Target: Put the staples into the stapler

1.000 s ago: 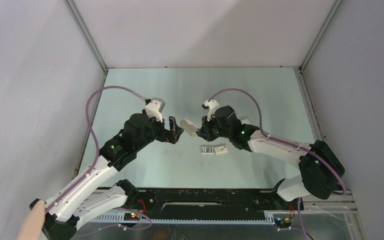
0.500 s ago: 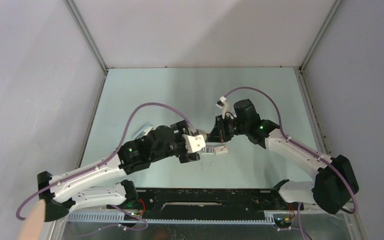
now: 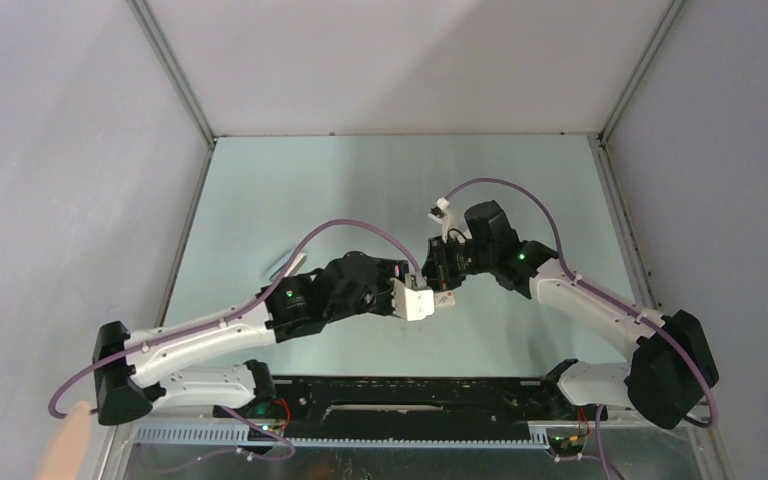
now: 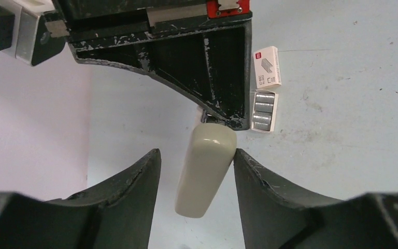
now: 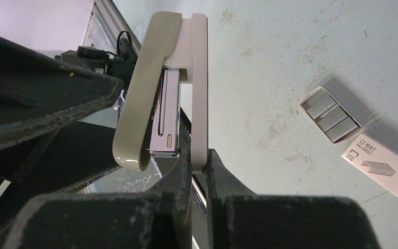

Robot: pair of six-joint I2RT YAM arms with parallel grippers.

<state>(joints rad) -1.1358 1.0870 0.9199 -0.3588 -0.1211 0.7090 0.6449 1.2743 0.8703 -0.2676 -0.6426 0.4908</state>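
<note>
My right gripper is shut on the thin white base of the stapler and holds it up off the table. The stapler's cream top arm is lifted a little off the metal magazine. My left gripper straddles the tip of the cream arm. Its right finger touches the arm and its left finger stands a gap away. The staples are grey striped blocks lying in an open white tray on the table, also seen in the right wrist view.
A small white box with a red label lies right beside the staples tray; the right wrist view shows the box too. From above, both arms meet over the pale green table, which is walled on three sides.
My left arm swung from the left over to the stapler, and its jaws narrowed around the cream arm. The right arm shifted a little to the right, then held still.
</note>
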